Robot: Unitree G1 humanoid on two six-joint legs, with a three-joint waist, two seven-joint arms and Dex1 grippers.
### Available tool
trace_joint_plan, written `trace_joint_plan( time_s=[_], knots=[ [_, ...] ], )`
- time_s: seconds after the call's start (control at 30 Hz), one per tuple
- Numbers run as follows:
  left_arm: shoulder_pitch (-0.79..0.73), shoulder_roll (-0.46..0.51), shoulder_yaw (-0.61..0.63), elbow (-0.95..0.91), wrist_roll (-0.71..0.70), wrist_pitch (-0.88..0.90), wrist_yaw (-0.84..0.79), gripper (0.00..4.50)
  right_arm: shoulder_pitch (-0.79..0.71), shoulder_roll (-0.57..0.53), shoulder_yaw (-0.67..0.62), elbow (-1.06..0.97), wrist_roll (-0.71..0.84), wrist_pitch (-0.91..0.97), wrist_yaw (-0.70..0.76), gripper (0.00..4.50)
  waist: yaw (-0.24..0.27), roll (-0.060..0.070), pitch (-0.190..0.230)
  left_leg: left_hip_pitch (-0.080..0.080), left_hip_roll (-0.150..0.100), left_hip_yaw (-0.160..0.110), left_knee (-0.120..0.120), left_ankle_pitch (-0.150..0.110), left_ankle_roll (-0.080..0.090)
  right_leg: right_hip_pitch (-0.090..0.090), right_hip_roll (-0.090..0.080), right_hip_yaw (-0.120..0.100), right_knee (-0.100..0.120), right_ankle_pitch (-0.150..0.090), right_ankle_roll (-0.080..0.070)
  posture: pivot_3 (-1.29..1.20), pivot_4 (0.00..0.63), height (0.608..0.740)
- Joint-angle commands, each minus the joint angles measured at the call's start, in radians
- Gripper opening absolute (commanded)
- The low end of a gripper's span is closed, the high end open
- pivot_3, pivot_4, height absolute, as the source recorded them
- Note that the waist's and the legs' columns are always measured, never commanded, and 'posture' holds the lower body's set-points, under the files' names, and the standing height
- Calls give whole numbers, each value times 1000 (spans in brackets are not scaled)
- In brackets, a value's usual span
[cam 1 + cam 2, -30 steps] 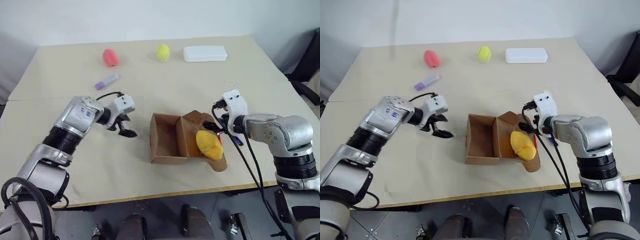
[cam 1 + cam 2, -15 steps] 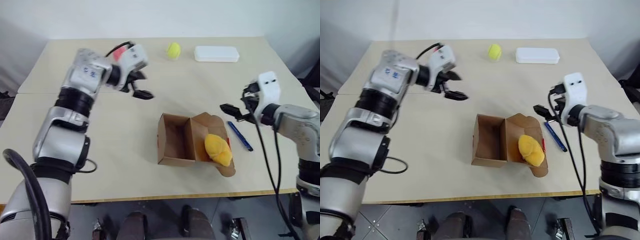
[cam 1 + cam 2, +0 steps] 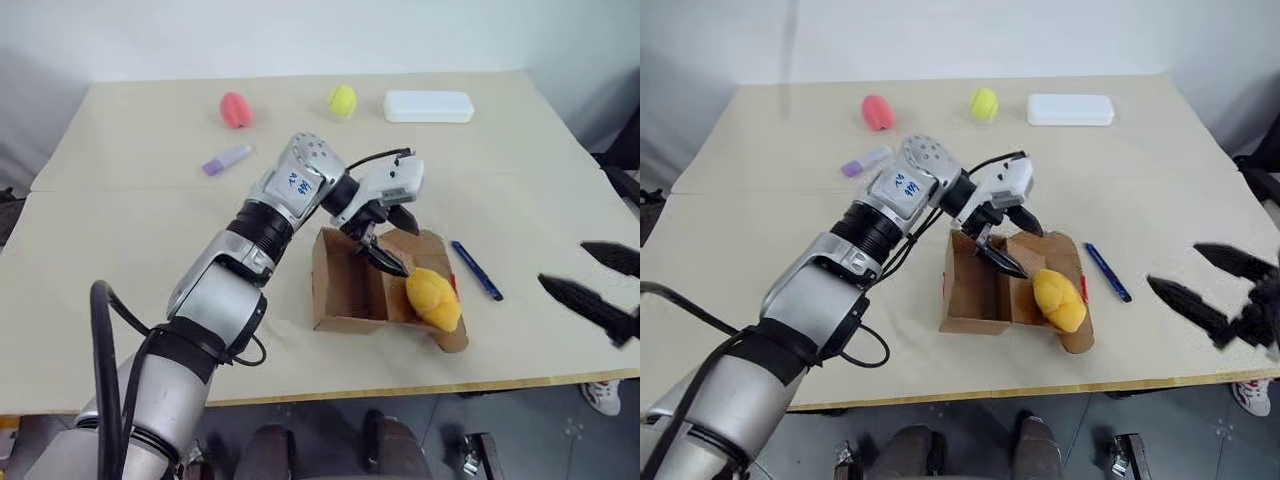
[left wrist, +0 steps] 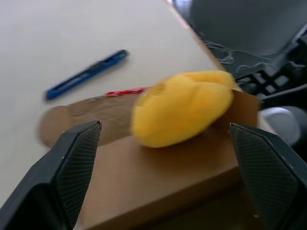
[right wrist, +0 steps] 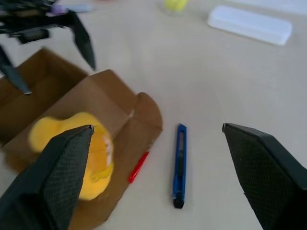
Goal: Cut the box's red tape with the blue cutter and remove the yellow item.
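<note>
My left claw (image 3: 388, 238) reaches across over the box (image 3: 345, 290), fingers wide, empty; right claw (image 3: 1215, 290) wide too. Left wrist view catches the red tape (image 4: 124, 91) beside the yellow item (image 4: 182, 108).

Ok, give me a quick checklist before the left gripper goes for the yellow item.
1. Box open, flaps spread: ok.
2. Yellow item exposed, lying on the opened flap: ok.
3. Left gripper open: ok.
4. Left gripper lined up on the yellow item, which sits between its fingers in the wrist view: ok.
5. Cutter set down on the table, beside the box and out of the way: ok.
6. Right gripper open, empty, off to the side: ok.
</note>
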Motion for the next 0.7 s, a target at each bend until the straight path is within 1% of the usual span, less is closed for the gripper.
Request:
trace_joint_plan(
  time_s=[0.03,0.17,0.33,0.5,0.6,0.63,0.7],
  knots=[
    [20,-26,-32,-101,13,16,-18,4487,125,-8,-38,-42,-49,-102,79,4500,4,0,0,-1,-1,0,2,0,0,0,0,2,0,0,0,0,150,740],
    [60,-60,-62,-135,46,0,28,4487,120,3,-30,-48,-20,-137,20,4500,3,0,0,-1,-1,0,9,-1,2,1,0,4,0,2,-2,0,150,740],
    [76,-126,-86,-94,95,-63,120,4487,134,12,-29,-82,12,-147,-25,4500,12,0,0,-1,0,0,10,-1,2,1,0,4,1,4,-4,0,150,740],
    [56,-185,-90,34,151,-133,229,4487,153,16,-55,-108,49,-149,-71,4500,22,-1,0,-2,0,0,10,-1,2,1,0,4,1,4,-4,0,150,740],
    [50,-205,-92,97,179,-168,264,4487,173,20,-71,-129,68,-150,-93,4500,25,-1,0,-2,0,0,10,-1,2,1,0,4,0,4,-4,0,150,740],
    [50,-208,-89,107,182,-175,270,4099,180,22,-76,-137,76,-151,-100,4500,26,-1,0,-2,0,0,10,-1,2,1,0,4,0,4,-4,0,150,740],
    [50,-209,-89,131,195,-196,276,3575,200,29,-86,-154,84,-152,-115,4500,27,-1,0,-2,0,0,10,-2,3,1,0,4,0,4,-4,0,150,740]
  ],
)
